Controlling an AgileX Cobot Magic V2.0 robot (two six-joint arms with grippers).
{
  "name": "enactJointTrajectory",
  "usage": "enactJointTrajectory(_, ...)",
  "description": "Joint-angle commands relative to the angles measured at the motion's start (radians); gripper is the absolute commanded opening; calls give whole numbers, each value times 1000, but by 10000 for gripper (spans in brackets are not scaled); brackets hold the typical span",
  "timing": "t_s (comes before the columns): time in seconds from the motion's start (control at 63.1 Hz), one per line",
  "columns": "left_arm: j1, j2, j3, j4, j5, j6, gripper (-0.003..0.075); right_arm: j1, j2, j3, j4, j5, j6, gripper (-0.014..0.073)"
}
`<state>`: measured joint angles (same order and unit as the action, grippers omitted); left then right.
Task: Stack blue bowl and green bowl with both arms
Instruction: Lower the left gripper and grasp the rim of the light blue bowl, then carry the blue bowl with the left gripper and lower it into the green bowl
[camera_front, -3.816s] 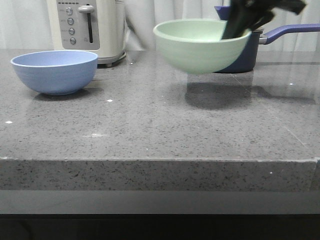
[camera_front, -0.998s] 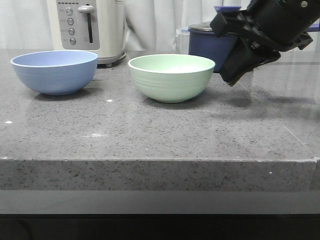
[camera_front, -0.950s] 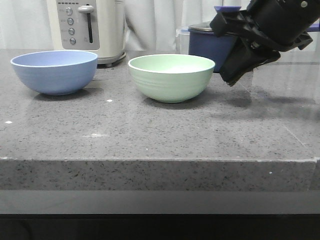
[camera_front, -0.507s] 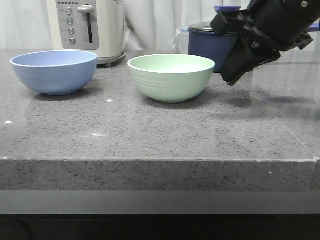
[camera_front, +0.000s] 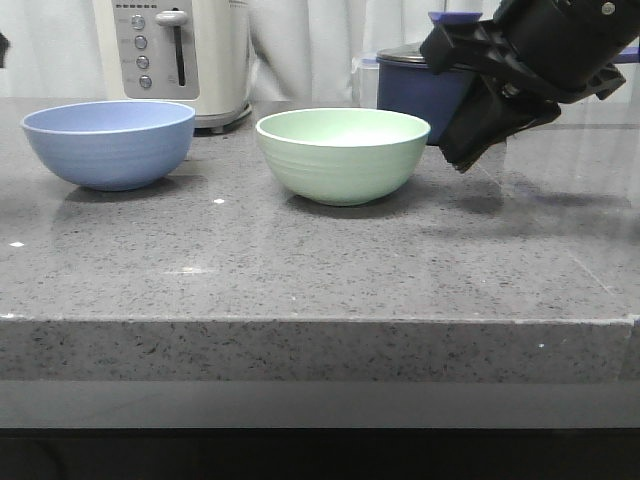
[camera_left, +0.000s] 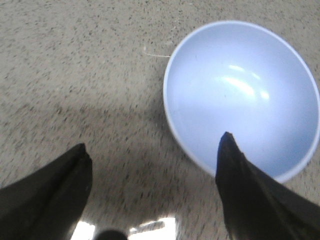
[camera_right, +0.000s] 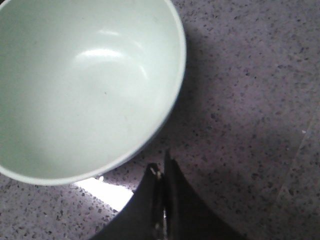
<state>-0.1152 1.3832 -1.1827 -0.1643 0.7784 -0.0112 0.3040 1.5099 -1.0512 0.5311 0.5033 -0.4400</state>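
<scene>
While left tool (camera_left: 150, 150) sits mostly out of front view, fingers spread above blue bowl (camera_left: 242, 97) | right tool (camera_right: 162, 170) pressed together beside green bowl (camera_front: 343, 155) | saucepan (camera_front: 425, 95) half-hidden behind right arm.

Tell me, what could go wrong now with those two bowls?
1. The left tool is open with one finger over the blue bowl and one outside; a shallow pinch on the thin rim might slip or tip it.
2. The right tool, shut, hangs close beside the green bowl; a careless move could knock it, or hit the pot behind.
</scene>
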Motion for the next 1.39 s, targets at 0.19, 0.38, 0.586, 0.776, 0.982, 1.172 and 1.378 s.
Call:
enactJointTrajectory(0.19,0,175,-170,-99,-12,-10,512,-1,-35,-23,24,-44,-10,-64)
enactJointTrajectory(0.38,0,248,-203,-129,-12,-10,506,-1,-35,-23,24,-44,-10,-64)
enactJointTrajectory(0.586,0,278,-203,-130,-11,-10,324,-1,-35,-23,24,-44,-10,-64)
enactJointTrajectory(0.776,0,280,-203,-130,-11,-10,145,-1,-35,-23,24,-44,-10,-64)
enactJointTrajectory(0.982,0,271,-210,-130,-1,-8,22,-1,-35,-23,24,-44,-10,-64)
enactJointTrajectory(1.172,-19,223,-266,-131,51,20,-20,-1,-35,-23,24,-44,-10,-64)
enactJointTrajectory(1.378,-118,209,-420,-131,156,38,-20,-1,-35,-23,24,-44,-10,-64)
